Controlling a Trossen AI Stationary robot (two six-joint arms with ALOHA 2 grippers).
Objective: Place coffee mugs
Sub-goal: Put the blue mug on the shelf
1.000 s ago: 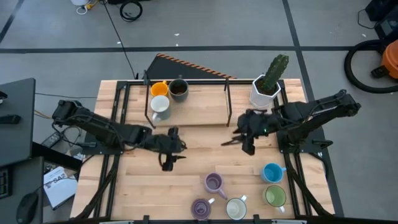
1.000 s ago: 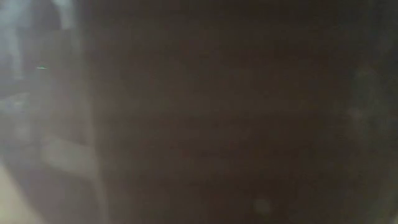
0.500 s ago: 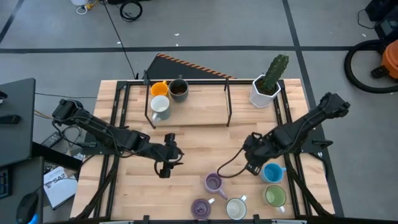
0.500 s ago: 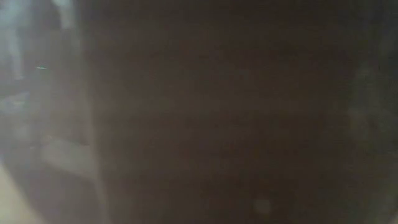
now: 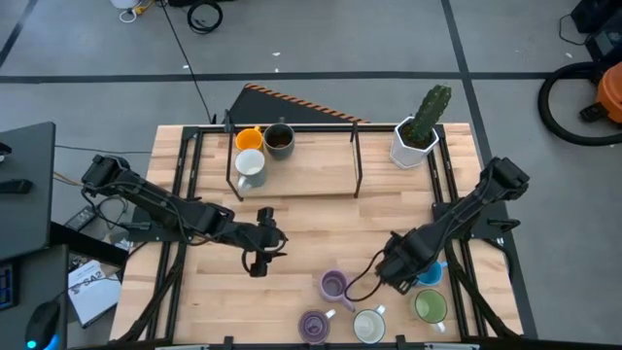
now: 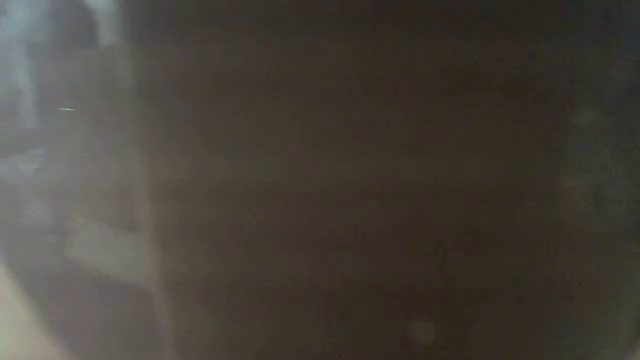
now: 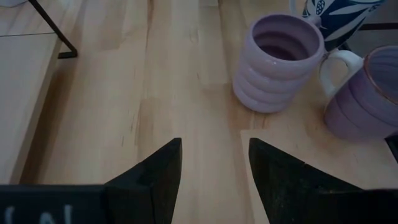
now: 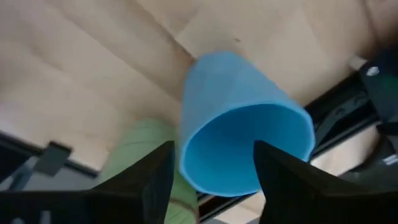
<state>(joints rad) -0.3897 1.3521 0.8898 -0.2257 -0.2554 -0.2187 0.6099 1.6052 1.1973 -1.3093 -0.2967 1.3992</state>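
In the high view my right gripper (image 5: 396, 275) is low over the table's near right part, beside the blue mug (image 5: 433, 276). In the right wrist view it is open (image 8: 214, 149), with one finger at the blue mug's left edge and the other over its mouth. No touch shows. The green mug (image 5: 430, 307) stands just nearer, with the white mug (image 5: 369, 326) and two purple mugs (image 5: 334, 285) (image 5: 314, 326) to its left. Orange (image 5: 249, 139), dark brown (image 5: 279, 140) and white (image 5: 251, 163) mugs stand on the far shelf. My left gripper (image 5: 257, 258) (image 7: 214, 146) hovers open at mid-table, pointing at a purple mug (image 7: 280, 62).
A black wire frame (image 5: 356, 160) borders the far wooden shelf. The white angular pot with a cactus (image 5: 416, 141) stands at the far right corner. A cable (image 5: 355, 292) loops from my right gripper past the purple mug. Something dark blocks the low view.
My right gripper has swung from beside the cactus pot toward the table's near edge and come down to the blue mug. My left gripper has shifted a little toward the near edge. No mug has moved.
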